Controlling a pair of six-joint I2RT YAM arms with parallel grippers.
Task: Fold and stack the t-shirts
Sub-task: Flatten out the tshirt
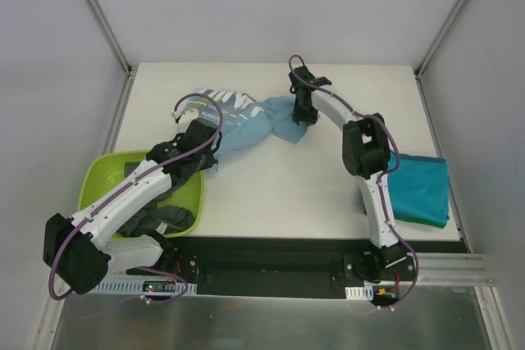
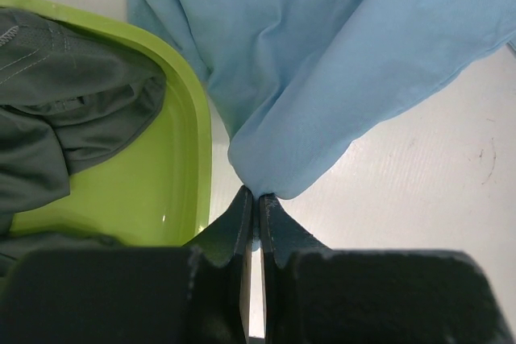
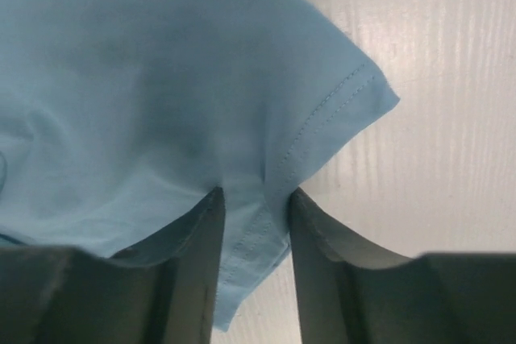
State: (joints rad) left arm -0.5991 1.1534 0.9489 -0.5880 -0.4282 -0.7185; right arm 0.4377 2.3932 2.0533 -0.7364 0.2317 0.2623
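The light blue t-shirt [image 1: 246,125] with white printed marks is stretched over the back middle of the table between my two grippers. My left gripper [image 1: 199,138] is shut on one bunched edge of it [image 2: 322,62], right beside the tub rim. My right gripper [image 1: 302,112] is closing on its other end: a hemmed fold [image 3: 266,223] fills the narrow gap between the fingers [image 3: 197,255]. A teal t-shirt [image 1: 420,188] lies folded at the right table edge. Dark grey t-shirts [image 1: 156,217] lie crumpled in the tub, and they also show in the left wrist view [image 2: 64,110].
The lime-green plastic tub [image 1: 98,174] stands at the front left, its rim [image 2: 197,118] close to my left fingers. White table [image 1: 279,194] lies between the arms. Grey walls and metal frame rails enclose the table.
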